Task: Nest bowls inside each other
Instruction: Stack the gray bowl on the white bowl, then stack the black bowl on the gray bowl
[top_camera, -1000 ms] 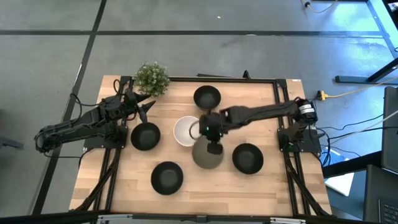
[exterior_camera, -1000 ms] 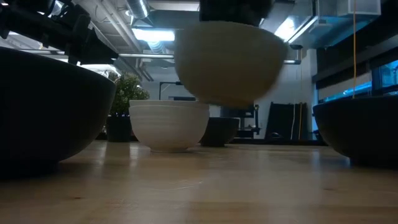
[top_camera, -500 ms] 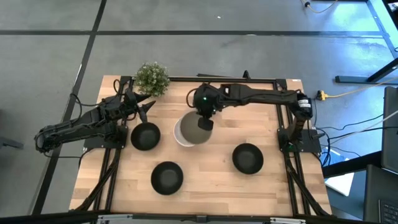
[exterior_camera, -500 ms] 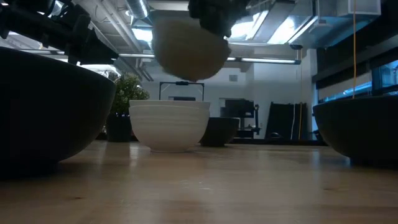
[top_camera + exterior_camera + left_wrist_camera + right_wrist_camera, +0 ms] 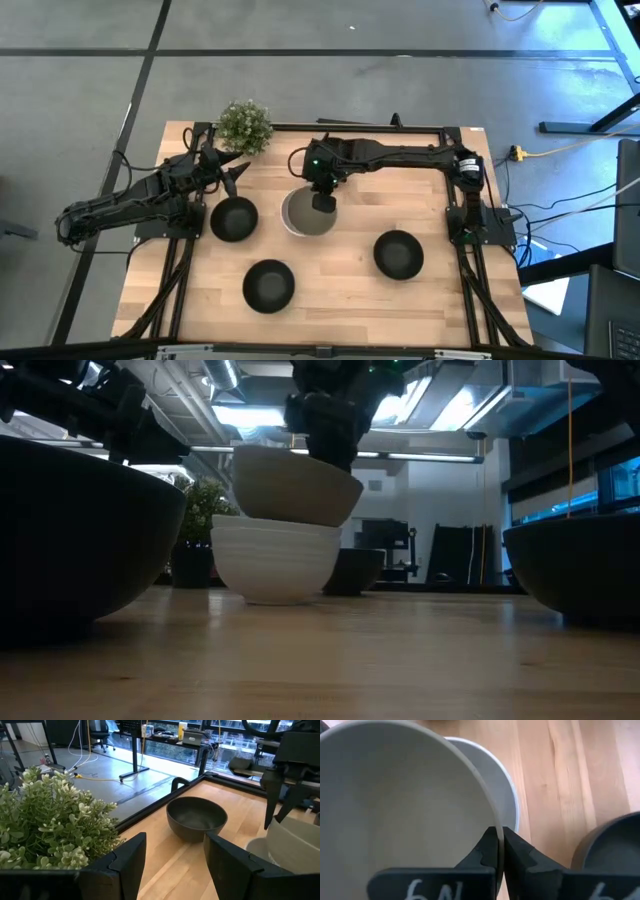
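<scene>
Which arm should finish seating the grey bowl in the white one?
The right. Its claw is shut on the grey-olive bowl rim, already tilted into the white bowl. The left claw waits open near the plant.

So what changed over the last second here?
The right end effector, shut on the matte grey-olive bowl's rim, carried it from near the front black bowls to the ribbed white bowl and lowered it in, tilted. The left end effector stayed parked by the plant.
</scene>
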Motion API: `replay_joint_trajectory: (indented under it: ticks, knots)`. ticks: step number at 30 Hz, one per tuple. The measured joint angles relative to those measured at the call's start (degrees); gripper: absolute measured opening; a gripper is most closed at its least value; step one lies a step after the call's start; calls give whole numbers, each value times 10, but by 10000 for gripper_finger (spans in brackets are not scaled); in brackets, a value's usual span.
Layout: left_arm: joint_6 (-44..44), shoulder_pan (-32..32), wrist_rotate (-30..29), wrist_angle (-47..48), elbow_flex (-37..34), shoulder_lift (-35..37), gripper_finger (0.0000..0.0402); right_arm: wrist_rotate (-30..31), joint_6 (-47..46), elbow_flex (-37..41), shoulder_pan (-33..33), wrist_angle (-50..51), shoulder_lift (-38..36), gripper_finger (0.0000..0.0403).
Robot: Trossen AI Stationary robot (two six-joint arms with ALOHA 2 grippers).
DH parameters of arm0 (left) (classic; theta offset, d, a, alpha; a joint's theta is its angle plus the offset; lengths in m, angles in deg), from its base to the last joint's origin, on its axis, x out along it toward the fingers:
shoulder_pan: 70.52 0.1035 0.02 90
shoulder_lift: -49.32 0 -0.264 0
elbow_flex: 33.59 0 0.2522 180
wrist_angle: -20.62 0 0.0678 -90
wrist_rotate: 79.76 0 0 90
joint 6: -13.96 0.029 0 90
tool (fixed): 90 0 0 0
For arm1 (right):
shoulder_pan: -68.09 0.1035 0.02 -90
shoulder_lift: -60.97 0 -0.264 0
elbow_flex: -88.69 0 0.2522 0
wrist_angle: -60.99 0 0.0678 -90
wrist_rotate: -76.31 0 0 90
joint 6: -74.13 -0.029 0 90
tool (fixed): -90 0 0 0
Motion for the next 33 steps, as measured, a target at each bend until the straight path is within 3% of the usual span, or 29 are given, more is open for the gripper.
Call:
replay_joint_trajectory:
  ticks: [4,16,25,29,33]
  knots:
    - [0,0,0,0,0,0,194,-11,-1,0,-1,-10,3,16]
    - [0,0,0,0,0,0,194,-28,29,0,-1,-19,2,113]
    - [4,0,0,0,0,0,194,-28,41,-3,-8,-10,2,238]
    - [4,0,1,0,0,0,194,31,45,-28,-12,16,2,296]
    - [4,0,1,0,0,0,194,109,74,-88,-13,58,-3,320]
